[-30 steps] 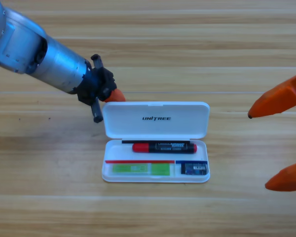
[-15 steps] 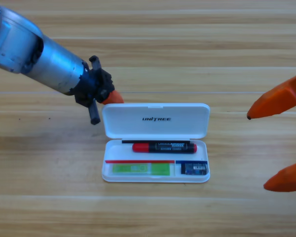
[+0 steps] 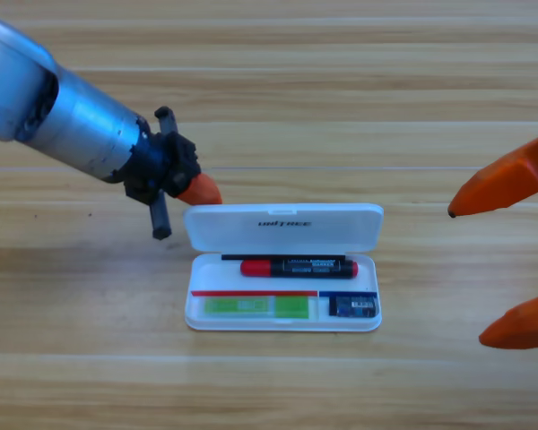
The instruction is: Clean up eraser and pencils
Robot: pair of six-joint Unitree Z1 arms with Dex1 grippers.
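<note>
Pale wooden planks with long horizontal grain make up the desk (image 3: pixel 269 90), and the working left claw (image 3: pixel 200 190) sits just behind the upper left corner of the white case's lid (image 3: pixel 282 226). Only one orange jaw tip shows there, touching or nearly touching the lid's edge; whether that claw is open or closed cannot be told. Below the lid lies the case's shallow tray (image 3: pixel 190 309), smooth rounded plastic. In its upper slot rests the red-ended marker (image 3: pixel 299 267) with its black printed barrel, in the lower left slot the light green pencil (image 3: pixel 255 306), and in the lower right pocket the small blue-wrapped eraser (image 3: pixel 353 306). All three look stowed, so closing the lid seems the step in hand. A push on one corner alone could twist or slide the light case across the slick wood. At the picture's right edge waits the right claw (image 3: pixel 511 260), jaws spread wide.
</note>
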